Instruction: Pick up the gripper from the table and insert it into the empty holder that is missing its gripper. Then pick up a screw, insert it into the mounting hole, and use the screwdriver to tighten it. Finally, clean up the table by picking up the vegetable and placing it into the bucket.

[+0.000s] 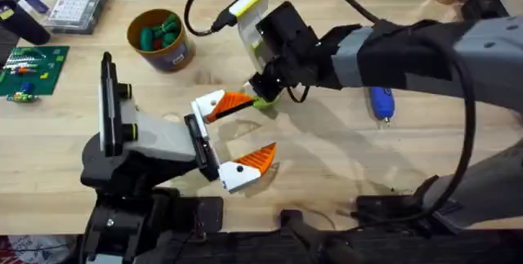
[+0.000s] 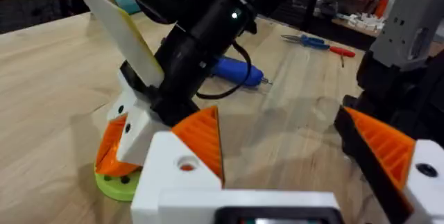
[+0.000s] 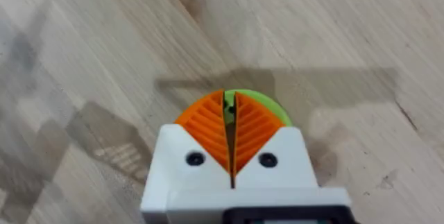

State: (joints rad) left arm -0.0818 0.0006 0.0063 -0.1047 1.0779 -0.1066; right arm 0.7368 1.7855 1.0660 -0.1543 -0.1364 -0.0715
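Note:
The vegetable (image 3: 269, 107), a flat light-green round piece, lies on the table near the middle (image 1: 263, 103). My right gripper (image 3: 229, 102) reaches across from the right and is shut just above it, its orange pads pinching nothing. In the left wrist view that gripper (image 2: 116, 144) stands over the vegetable (image 2: 119, 186), which touches the wood. My left gripper (image 1: 237, 135) is open just in front of it, with nothing between its orange pads (image 2: 202, 139). The yellow-tan bucket (image 1: 175, 51) stands at the back left, holding green pieces. The blue screwdriver (image 1: 382, 101) lies to the right.
A clear parts box (image 1: 78, 6) and a green circuit board (image 1: 29, 69) sit at the far left. Pliers with blue and red handles (image 2: 318, 43) lie beyond the screwdriver (image 2: 234, 71). A black cable (image 1: 200, 6) loops behind the right gripper (image 1: 266, 94).

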